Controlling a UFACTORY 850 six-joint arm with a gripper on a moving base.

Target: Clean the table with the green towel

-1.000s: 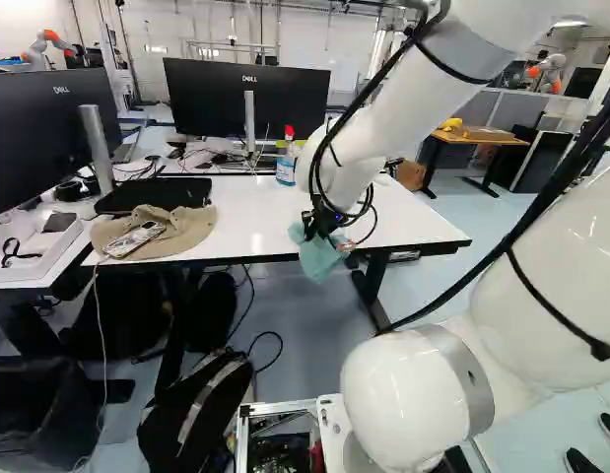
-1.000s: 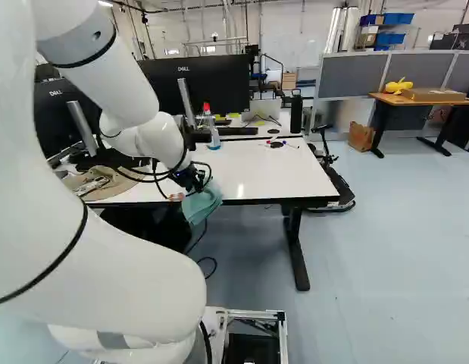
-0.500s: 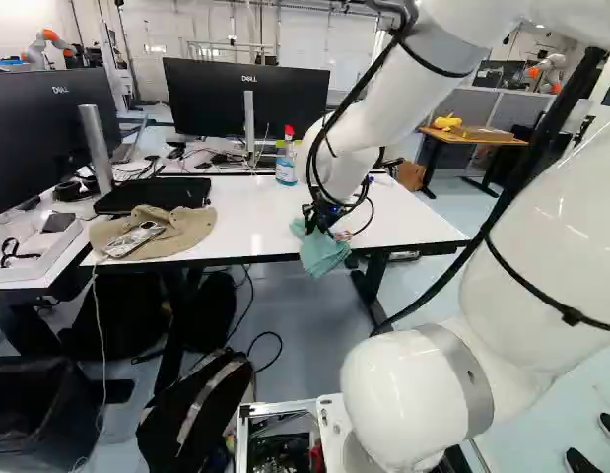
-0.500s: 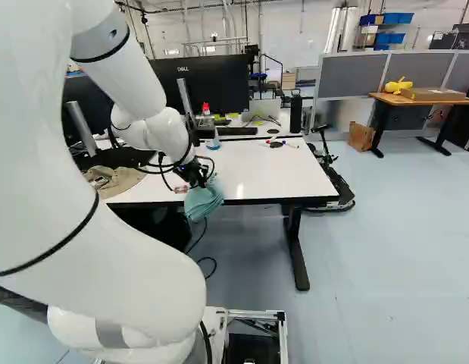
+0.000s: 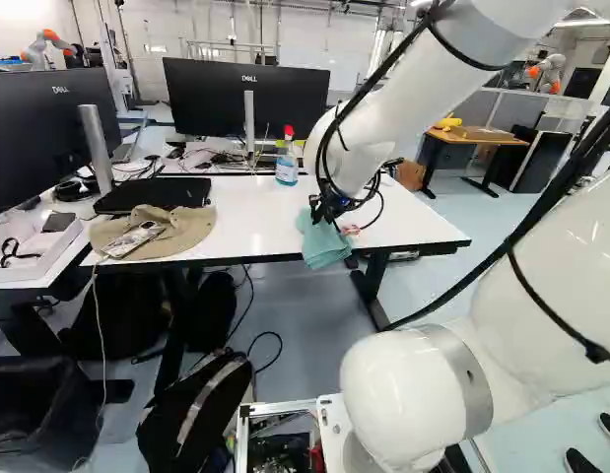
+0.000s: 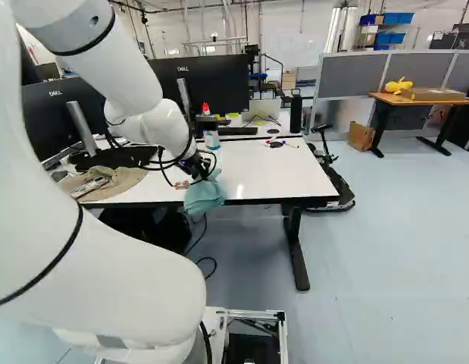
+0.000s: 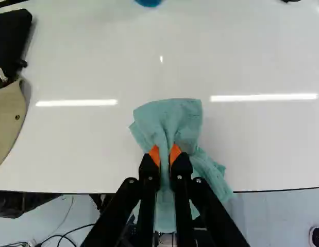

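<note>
Over the front edge of the white table (image 5: 255, 212), my gripper (image 5: 326, 209) holds the green towel (image 5: 322, 242), part of which hangs down past the edge. In the wrist view the gripper (image 7: 166, 154) has its orange pads pinching the towel (image 7: 172, 119) from both sides. One part of the cloth spreads over the tabletop ahead of the fingers, and the rest trails back between and beside them. Whether the cloth presses on the surface, I cannot tell.
A tan hat (image 5: 159, 232) with a device on it and a black case (image 5: 155, 195) lie at the table's left part. A spray bottle (image 5: 287, 158) stands behind the gripper, before a monitor (image 5: 247, 99). Pens (image 6: 282, 143) lie farther back. Backpacks (image 5: 194, 404) sit on the floor.
The arm has shifted slightly, swinging one way and then back, with the towel moving along in the gripper. The base and the things on the table have stayed put.
</note>
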